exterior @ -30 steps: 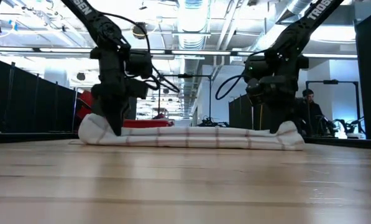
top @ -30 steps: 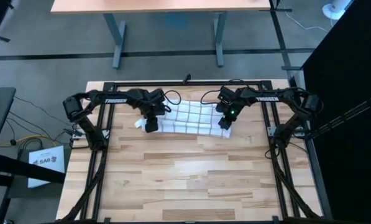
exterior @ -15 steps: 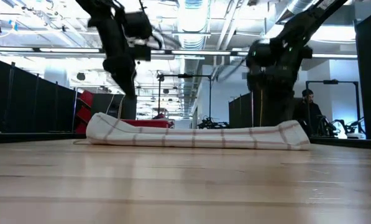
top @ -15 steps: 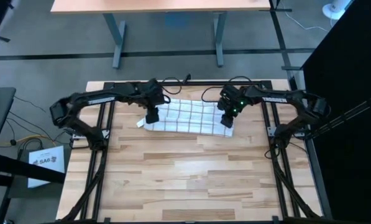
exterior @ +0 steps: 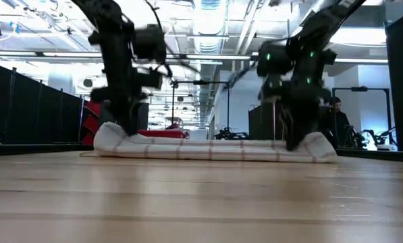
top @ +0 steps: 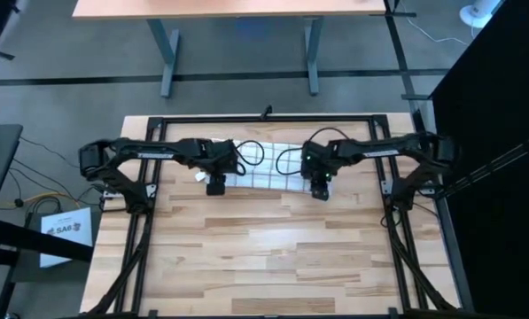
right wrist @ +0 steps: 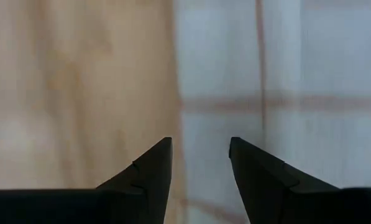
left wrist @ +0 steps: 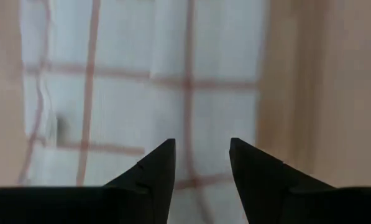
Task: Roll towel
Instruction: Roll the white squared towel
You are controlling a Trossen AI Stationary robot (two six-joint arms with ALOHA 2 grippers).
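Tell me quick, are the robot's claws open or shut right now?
Left claw: open, holding nothing, over the towel.
Right claw: open, holding nothing, at the towel's edge.

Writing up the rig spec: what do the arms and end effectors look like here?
Both arms are black, slim and jointed, with white TROSSEN lettering on the links. Loose black cables loop from each wrist. The left end effector and right end effector have dark, tapered, pointed fingers. A green light glows on the right wrist.

Both hands, left hand (exterior: 123, 128) and right hand (exterior: 294, 140), are near the folded towel (exterior: 215, 146).
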